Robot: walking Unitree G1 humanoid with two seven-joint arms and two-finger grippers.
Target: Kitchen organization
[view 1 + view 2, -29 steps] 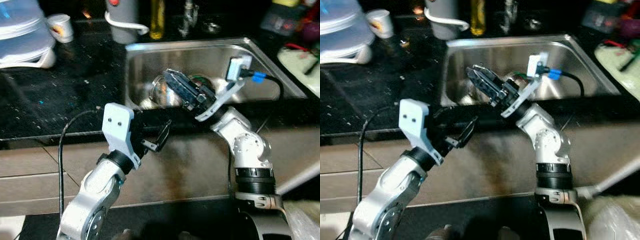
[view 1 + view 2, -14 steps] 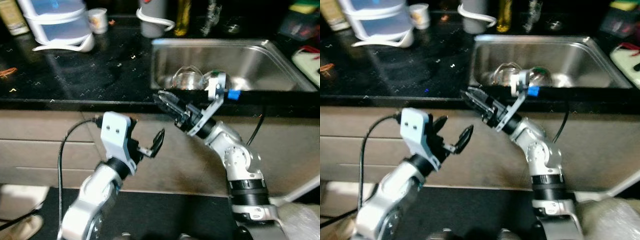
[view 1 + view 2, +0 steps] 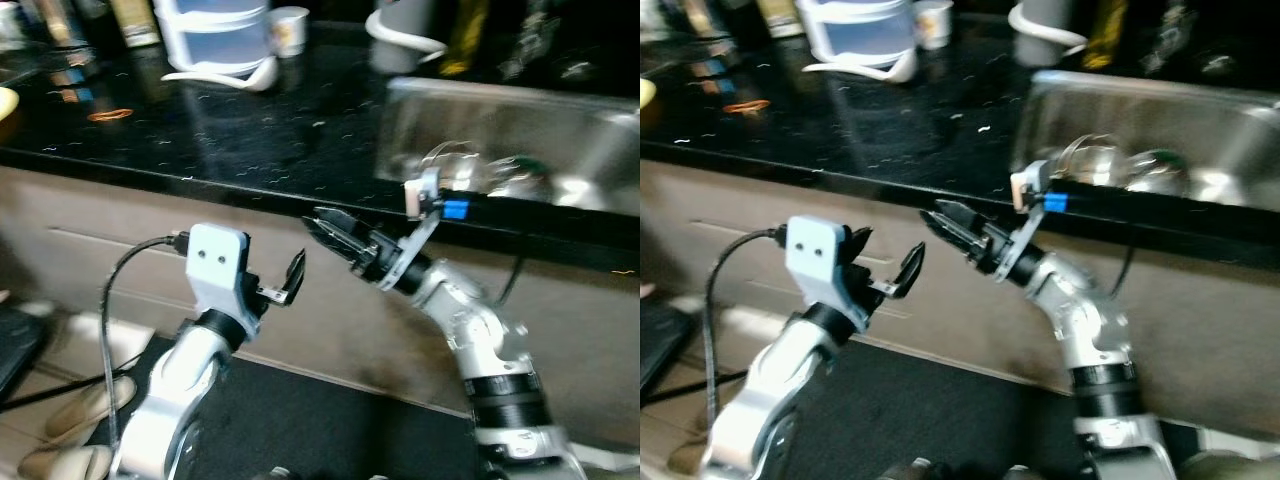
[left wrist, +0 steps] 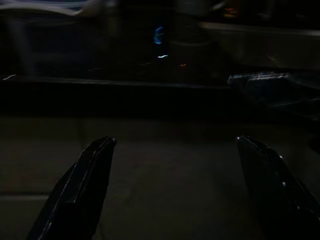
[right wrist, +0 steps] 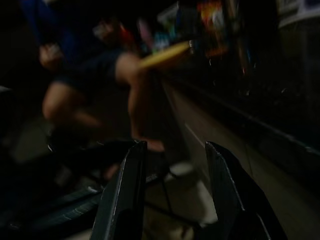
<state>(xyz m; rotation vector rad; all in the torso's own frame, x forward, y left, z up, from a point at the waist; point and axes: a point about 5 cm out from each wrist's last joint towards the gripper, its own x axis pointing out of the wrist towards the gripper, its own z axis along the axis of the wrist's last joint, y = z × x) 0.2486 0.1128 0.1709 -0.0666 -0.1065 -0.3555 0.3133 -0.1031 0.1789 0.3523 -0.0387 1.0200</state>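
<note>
Below the counter (image 3: 200, 130), two empty grippers: left gripper (image 3: 272, 283), right gripper (image 3: 325, 228).

Both pincers, left pincer (image 3: 268, 283) and right pincer (image 3: 330, 232), hang in open air before the cabinet front (image 3: 120, 235), below the bench (image 3: 200, 120) edge. The bench's middle lies bare; a container (image 3: 212, 30), cup (image 3: 290, 30) and bottles line its back. Dishes (image 3: 480, 170) crowd the sink (image 3: 560, 110).

R gripper (image 3: 318, 222) pulled back out of sink (image 3: 560, 130) | now below counter (image 3: 230, 120) edge, empty
</note>
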